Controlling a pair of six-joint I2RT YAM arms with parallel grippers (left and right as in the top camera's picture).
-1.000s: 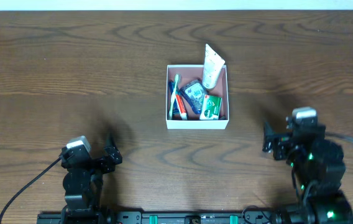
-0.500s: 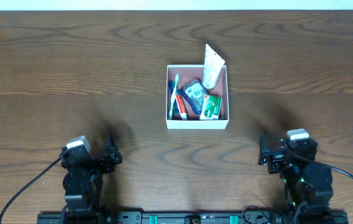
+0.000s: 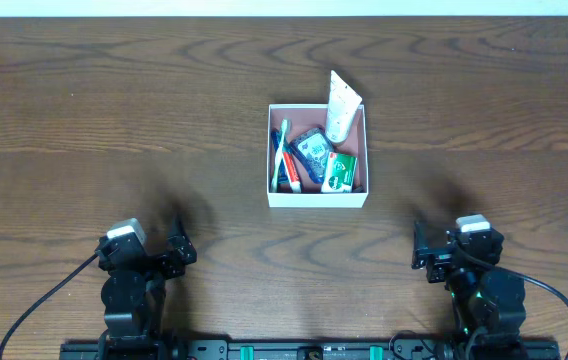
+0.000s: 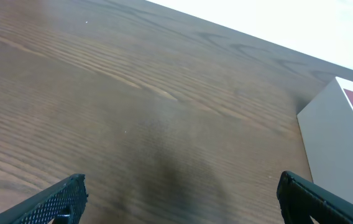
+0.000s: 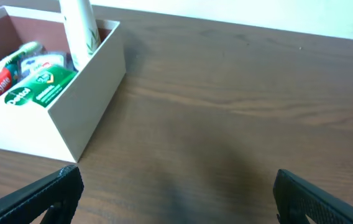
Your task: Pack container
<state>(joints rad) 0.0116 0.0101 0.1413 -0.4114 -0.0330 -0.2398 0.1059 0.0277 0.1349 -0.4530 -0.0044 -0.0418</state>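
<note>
The container [image 3: 317,198], a shallow white cardboard box with a pinkish-brown inside, stands in the middle of the wooden table. It holds a white tube [image 3: 342,108] leaning on the far right wall, toothbrushes and a red toothpaste [image 3: 284,158], a blue packet [image 3: 314,150] and a green box [image 3: 340,172]. My left gripper [image 3: 175,250] is open and empty at the front left, far from the box. My right gripper [image 3: 420,248] is open and empty at the front right. The right wrist view shows the box [image 5: 96,68] at upper left; the left wrist view shows its corner [image 4: 338,137] at right.
The brown wooden table [image 3: 114,120] spreads around the box on all sides. Its far edge meets a white wall along the top of the overhead view. Both arm bases sit at the front edge.
My right arm has drawn back toward the front edge and settled lower. The left arm and the box have not moved.
</note>
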